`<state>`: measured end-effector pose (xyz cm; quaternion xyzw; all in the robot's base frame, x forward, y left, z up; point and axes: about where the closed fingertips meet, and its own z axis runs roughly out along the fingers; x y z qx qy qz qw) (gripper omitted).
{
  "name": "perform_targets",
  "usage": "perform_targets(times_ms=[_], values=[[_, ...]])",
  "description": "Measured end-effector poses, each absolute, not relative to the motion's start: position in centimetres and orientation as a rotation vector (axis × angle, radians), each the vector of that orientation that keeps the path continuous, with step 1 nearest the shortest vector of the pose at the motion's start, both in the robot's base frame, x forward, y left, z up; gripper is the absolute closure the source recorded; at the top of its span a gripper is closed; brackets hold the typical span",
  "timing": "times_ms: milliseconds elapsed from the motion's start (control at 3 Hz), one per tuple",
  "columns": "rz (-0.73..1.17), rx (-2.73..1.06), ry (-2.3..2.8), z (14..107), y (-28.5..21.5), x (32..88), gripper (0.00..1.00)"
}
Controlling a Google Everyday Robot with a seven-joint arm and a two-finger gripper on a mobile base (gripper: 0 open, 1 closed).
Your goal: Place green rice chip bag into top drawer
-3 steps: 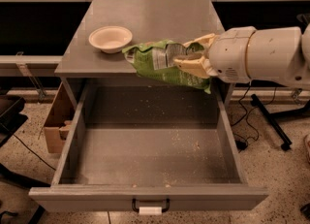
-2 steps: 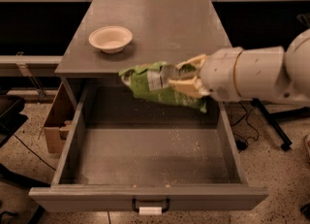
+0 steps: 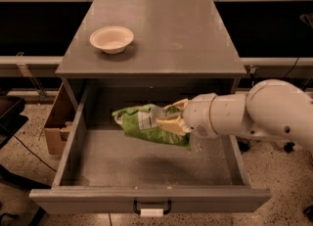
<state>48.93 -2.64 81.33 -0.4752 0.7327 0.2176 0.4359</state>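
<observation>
Green rice chip bag (image 3: 144, 126) is in mid-air at frame centre, inside the footprint of the open top drawer (image 3: 205, 198) and above its floor, not resting on it. It hangs roughly level, free end pointing left.

Gripper (image 3: 169, 121) comes in from the right, just right of centre, with the fingers (image 3: 171, 126) clamped on the bag's right end. Arm (image 3: 254, 115) crosses over the drawer's right wall.

Risks from here, my read:
- You're holding one end only, and the bag is crinkly and light. Release this high and it may flutter or land propped on the left wall instead of flat.
- Bag sits toward the back half, in front of the tabletop (image 3: 195, 29) edge. Lift out backward and the wrist could clip that edge.
- Going lower, watch the forearm against the right drawer wall.
- Foil may cling to a finger on release, so retract slowly.

White bowl (image 3: 111, 39) at upper left of the tabletop and cardboard box (image 3: 55, 127) at left are well apart from your path.
</observation>
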Motion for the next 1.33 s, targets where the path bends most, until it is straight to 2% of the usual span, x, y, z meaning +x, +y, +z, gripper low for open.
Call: perform_targets(times_ms=[667, 1000, 1333], values=[[0.715, -1.087, 1.874, 74.8, 1.8, 48.7, 1.0], [0.713, -1.085, 1.874, 74.8, 1.8, 48.8, 0.81], [0.713, -1.085, 1.874, 74.8, 1.8, 48.8, 0.58]])
